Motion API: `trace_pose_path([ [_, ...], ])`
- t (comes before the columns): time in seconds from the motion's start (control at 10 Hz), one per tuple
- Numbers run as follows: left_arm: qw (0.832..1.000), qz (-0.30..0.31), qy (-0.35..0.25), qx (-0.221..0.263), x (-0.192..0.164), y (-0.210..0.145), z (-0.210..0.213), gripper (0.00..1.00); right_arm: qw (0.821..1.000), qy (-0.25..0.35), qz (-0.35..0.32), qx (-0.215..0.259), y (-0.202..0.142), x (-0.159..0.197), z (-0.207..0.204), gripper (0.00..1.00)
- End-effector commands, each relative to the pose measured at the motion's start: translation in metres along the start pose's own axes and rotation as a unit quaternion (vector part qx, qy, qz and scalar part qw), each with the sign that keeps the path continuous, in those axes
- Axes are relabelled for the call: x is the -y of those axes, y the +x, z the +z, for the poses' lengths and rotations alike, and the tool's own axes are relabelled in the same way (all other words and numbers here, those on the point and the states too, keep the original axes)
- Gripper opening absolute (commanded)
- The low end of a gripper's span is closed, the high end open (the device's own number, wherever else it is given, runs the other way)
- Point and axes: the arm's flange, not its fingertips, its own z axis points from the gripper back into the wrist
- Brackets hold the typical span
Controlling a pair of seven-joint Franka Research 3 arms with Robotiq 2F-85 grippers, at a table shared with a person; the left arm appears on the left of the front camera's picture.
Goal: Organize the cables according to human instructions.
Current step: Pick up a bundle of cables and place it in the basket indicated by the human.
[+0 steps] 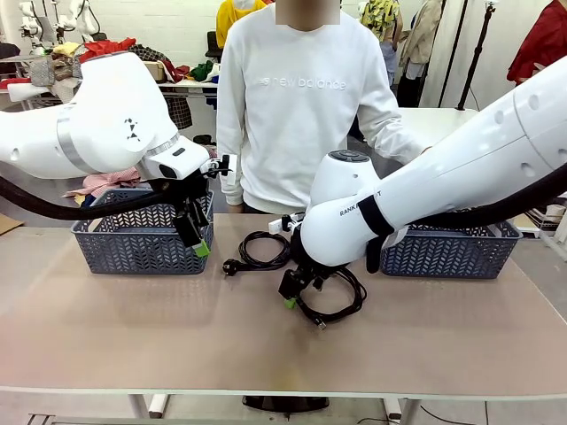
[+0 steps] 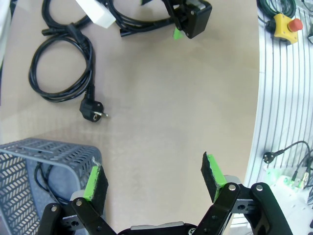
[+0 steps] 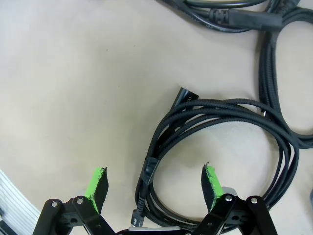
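Watching the right gripper (image 3: 153,171) hang low over the braided cable coil (image 3: 220,111), I judge the pick-up of that coil to be the step in hand. Doing it well calls for a straight drop, so that every strand of the bundle lands between the pads and not just the top loop. Its fingers (image 3: 98,186) stand wide apart and hold nothing. One side of the coil runs up roughly midway between them, while the rest of the loop sweeps out past one finger. A small connector end (image 3: 187,95) pokes out of the coil, clear of the fingertips, so the squeeze should miss it. A thicker black cord (image 3: 234,19) lies right against the coil's outer side. I cannot tell whether the two overlap, so a slow lift looks wise in case one drags the other. On the table (image 1: 177,336) the braided coil sits right of the middle, about midway between the front and back edges, just left of the right basket (image 1: 461,257). A power cord coil (image 2: 54,97) with its plug (image 2: 92,108) lies farther back, towards the left basket (image 1: 133,252). The left gripper (image 2: 151,164) hovers open and empty beside that basket's near right corner, and a cable (image 2: 44,178) lies inside the basket. The person (image 1: 301,115) stands at the far side.
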Motion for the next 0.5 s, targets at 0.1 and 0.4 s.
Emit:
trace_pose_path([
  [0.1, 1.0, 0.002, -0.001, 0.002, 0.0006, -0.0007, -0.0003, 1.0, 1.0, -0.024, -0.002, -0.018, 0.0132, -0.0059, -0.005, 1.0],
  [0.4, 1.0, 0.002, -0.001, 0.002, 0.0006, -0.0007, -0.0003, 1.0, 0.999, -0.032, 0.002, -0.027, 0.015, -0.0094, -0.0067, 1.0],
])
